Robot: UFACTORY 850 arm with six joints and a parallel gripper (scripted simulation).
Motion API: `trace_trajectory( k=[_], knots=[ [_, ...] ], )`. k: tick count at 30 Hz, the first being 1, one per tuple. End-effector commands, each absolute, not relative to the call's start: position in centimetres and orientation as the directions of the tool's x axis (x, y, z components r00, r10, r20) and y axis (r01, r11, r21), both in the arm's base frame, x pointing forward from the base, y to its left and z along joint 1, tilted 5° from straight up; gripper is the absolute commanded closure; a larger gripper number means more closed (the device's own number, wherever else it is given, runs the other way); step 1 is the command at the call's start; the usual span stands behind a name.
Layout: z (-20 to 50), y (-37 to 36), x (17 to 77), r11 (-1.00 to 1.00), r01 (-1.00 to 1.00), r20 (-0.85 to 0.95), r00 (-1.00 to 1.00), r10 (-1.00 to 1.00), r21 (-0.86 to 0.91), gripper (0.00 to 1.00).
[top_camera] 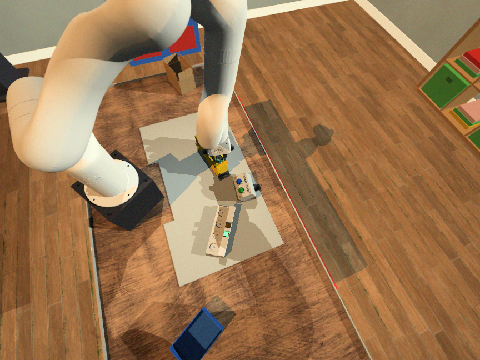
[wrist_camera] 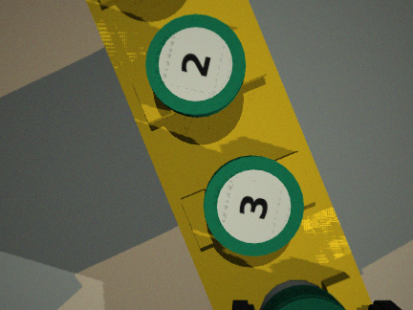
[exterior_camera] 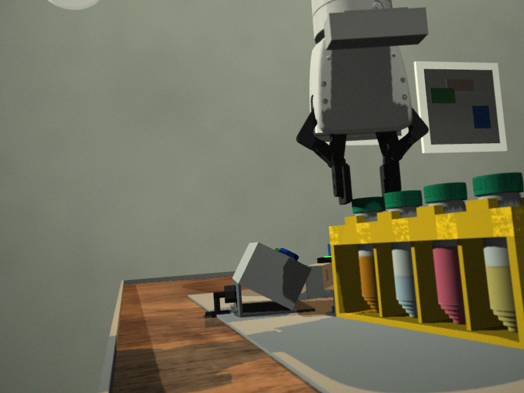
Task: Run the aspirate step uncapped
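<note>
With the green lamp [top_camera: 225, 234] [exterior_camera: 324, 256] lit and the cap tray's [top_camera: 221, 253] nests holding no caps, you have all four caps on their tubes in the decapping station [top_camera: 221, 167] [exterior_camera: 448, 226] [wrist_camera: 177, 163]. Your xArm Gripper [top_camera: 219, 158] [exterior_camera: 367, 197] [wrist_camera: 311, 306] stands with fingers apart about tube 4's cap [top_camera: 219, 158] [exterior_camera: 368, 205] [wrist_camera: 304, 302]; any remaining tightness checks and READY [top_camera: 241, 190] [exterior_camera: 277, 249] likely await.

Four green caps [exterior_camera: 497, 184] atop upright tubes [exterior_camera: 449, 262] in the yellow decapping station [exterior_camera: 425, 230].
</note>
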State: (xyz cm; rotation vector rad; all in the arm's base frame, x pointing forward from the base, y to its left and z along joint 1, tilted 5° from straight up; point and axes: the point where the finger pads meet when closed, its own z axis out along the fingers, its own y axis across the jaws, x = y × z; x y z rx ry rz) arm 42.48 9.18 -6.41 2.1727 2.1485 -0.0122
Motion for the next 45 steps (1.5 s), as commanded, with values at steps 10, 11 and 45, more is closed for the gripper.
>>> trace_trajectory(
  k=[10,11,45],
  knots=[
    [-2.7,9.4,42.3,-0.009,0.998,-0.064,0.013,0.998,0.059,0.54],
    [-2.7,9.4,42.3,-0.009,0.998,-0.064,0.013,0.998,0.059,0.54],
    [-4.4,19.0,38.6,0.583,0.813,-0.086,-0.580,0.810,0.010,0.54]
  ],
)
